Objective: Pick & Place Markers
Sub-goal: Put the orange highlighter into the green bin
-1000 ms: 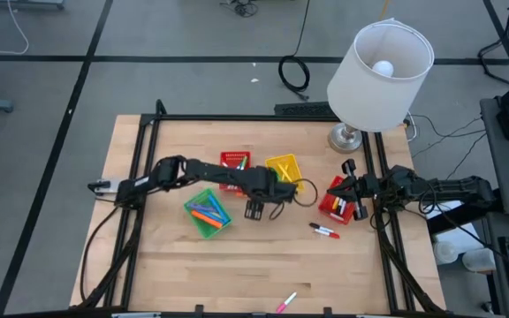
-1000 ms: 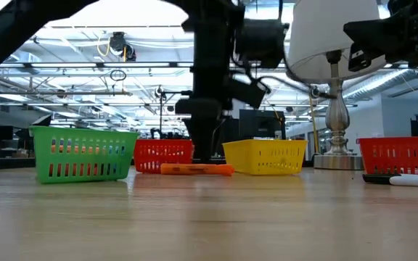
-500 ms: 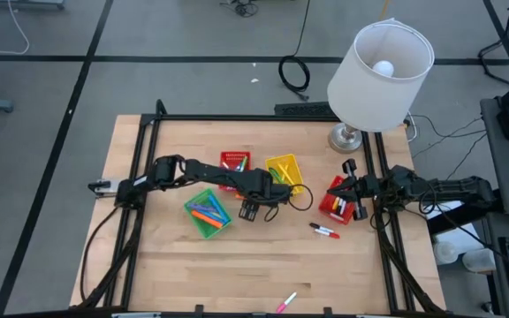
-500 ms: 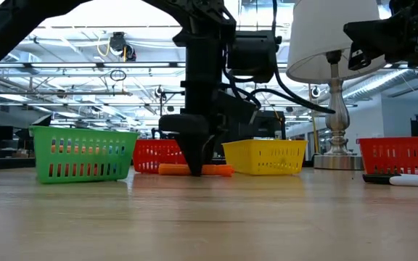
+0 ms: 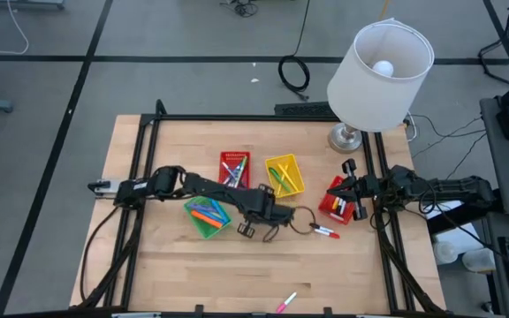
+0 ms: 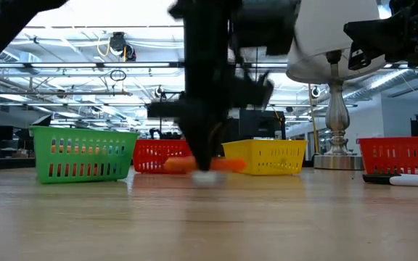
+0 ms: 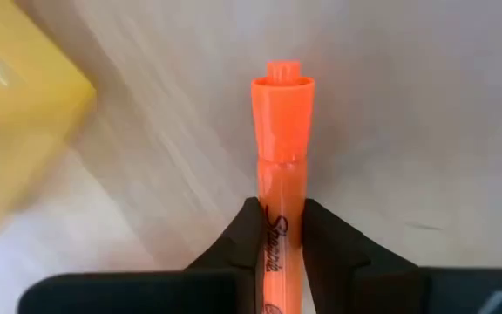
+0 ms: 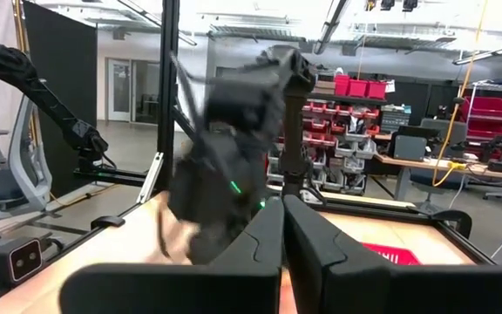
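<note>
Near the centre of the high view, the left gripper (image 5: 253, 230) sat low over the table (image 5: 184, 265), just right of the green basket (image 5: 207, 215) and below the small red basket (image 5: 234, 167) and the yellow basket (image 5: 284, 173). Its fingers (image 7: 242, 235) were clamped tight on an orange marker (image 7: 282, 166), and what a clean grip that was in the left wrist view: the pen ran straight up the middle of the frame, cap end pointing away, with a yellow blur filling the upper left corner. In the low view the left arm (image 6: 205, 87) came down as a dark smear in the middle, and the orange marker showed as a soft streak (image 6: 205, 164) at its foot, just in front of the red and yellow baskets.

Over to the right of centre in the high view, the right gripper (image 5: 350, 199) hung beside another red basket (image 5: 334, 201), away from the action. Its fingers (image 8: 264, 240) were pressed together with nothing between them.

Loose markers lay about: a red and white one (image 5: 325, 231) on the wood right of the left gripper, and a pink one (image 5: 286, 302) near the bottom edge. More markers filled the green basket, and a few lay in the small red and yellow ones. A lamp (image 5: 380, 64) stood at the upper right of the table.
</note>
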Robot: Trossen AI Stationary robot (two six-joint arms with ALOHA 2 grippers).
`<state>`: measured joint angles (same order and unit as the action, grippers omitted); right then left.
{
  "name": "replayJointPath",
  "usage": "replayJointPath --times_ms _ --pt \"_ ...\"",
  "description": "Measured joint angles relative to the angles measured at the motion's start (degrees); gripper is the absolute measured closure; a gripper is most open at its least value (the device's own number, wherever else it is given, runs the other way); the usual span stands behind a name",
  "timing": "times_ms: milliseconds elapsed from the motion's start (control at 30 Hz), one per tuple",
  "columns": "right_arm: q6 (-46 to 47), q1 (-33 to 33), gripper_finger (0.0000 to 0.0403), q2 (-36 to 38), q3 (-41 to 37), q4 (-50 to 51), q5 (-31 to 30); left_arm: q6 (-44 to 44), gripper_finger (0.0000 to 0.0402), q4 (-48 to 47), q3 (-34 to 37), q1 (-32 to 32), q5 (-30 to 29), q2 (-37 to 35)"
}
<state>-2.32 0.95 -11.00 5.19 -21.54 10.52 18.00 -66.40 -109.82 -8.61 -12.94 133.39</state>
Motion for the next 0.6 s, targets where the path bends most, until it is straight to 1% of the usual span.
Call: replayJointPath --times_ms 100,200,367,400,500,533,600 --pt "0.0 0.0 0.0403 0.0 0.0 0.0 0.0 0.9 0.0348 -2.1 -3.9 -2.0 -0.5 -0.5" --pt "-0.1 0.0 0.0403 0.0 0.0 0.1 0.0 3.7 0.0348 -4.1 -7.7 -4.0 -1.1 -0.5" --pt "0.1 0.0 0.0403 0.0 0.0 0.3 0.0 6.6 0.0348 -6.4 -11.5 -6.8 -2.7 -2.2" --pt "0.1 0.0 0.0403 -0.1 0.0 0.4 0.0 7.2 0.0348 -7.5 -11.5 -7.3 -4.4 -3.3" --pt "0.1 0.0 0.0403 -0.3 0.0 0.4 0.0 7.3 0.0348 -11.6 -11.5 -8.6 -12.2 -6.4" --pt "0.1 0.0 0.0403 -0.4 0.0 0.4 0.0 6.2 0.0348 -13.3 -11.4 -8.9 -13.6 -7.5" --pt "0.1 0.0 0.0403 -0.6 0.0 0.5 0.0 2.4 0.0348 -16.2 -11.4 -9.4 -14.2 -9.4"
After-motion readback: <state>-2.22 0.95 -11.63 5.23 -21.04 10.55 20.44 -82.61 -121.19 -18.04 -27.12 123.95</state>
